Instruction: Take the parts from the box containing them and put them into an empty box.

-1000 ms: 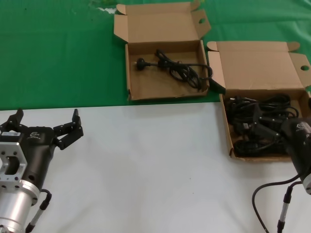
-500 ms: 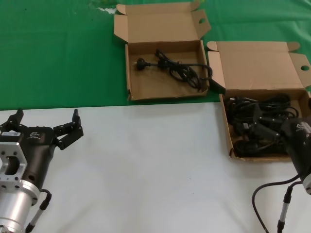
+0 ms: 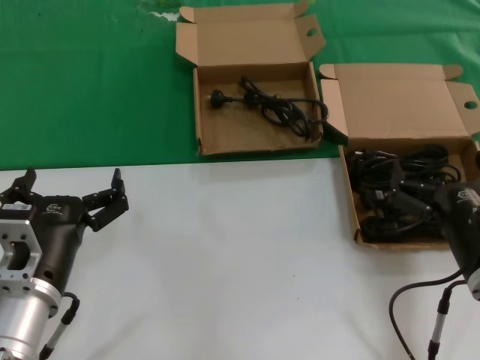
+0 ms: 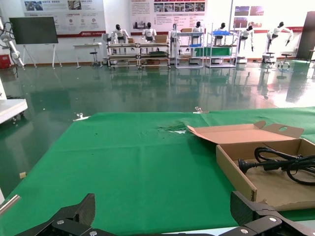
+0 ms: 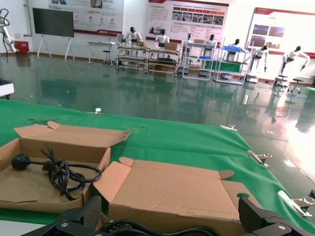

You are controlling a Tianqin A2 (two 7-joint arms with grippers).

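The white table [image 3: 247,262] is cut off at the near edge, and the green cloth [image 3: 90,82] runs out of view beyond. The wider box [image 3: 405,112] is clipped at the right edge, and its pile of cords [image 3: 397,191] is partly hidden by the right gripper [image 5: 172,223], which sits over the box's near right corner. In the head view one of its fingers shows over the cords; the wrist view shows them spread wide with a cord between them, though contact is unclear. The smaller box [image 3: 255,112] on the cloth holds one cord [image 3: 274,105]. The left gripper [image 3: 71,196] hovers at the table's left, fingers wide, holding nothing. Nothing has visibly moved since a second ago.
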